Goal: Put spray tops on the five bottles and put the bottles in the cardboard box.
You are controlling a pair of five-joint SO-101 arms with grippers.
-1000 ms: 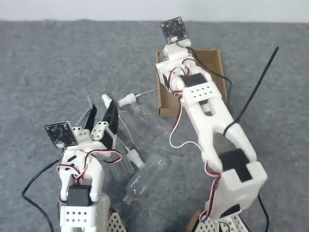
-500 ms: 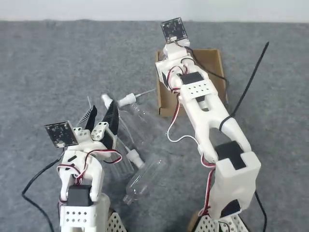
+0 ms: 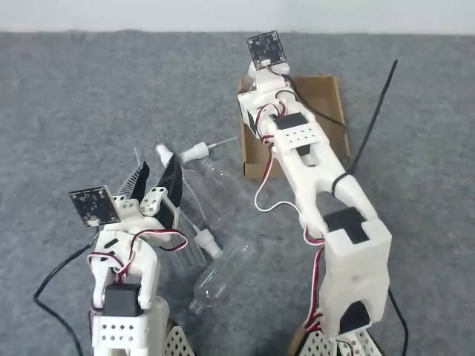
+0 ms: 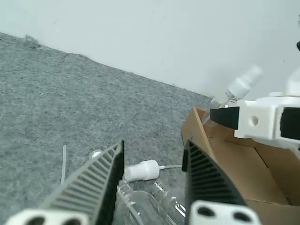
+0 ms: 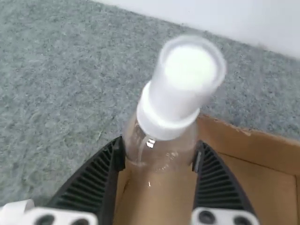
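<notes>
My right gripper is shut on a clear bottle with a white spray top on it. It holds the bottle upright over the far-left corner of the cardboard box. My left gripper stands open with nothing between its fingers, just above the pile of clear bottles. A loose white spray top lies on the carpet beyond its fingertips. In the left wrist view the held bottle's spray top pokes up above the right gripper at the box.
Another bottle lies near the left arm's base, with a spray top beside it. Further loose tops lie left of the box. A black cable rises to the right of the right arm.
The right arm has swung slightly left and farther over the box with the bottle. The left arm has not moved.
</notes>
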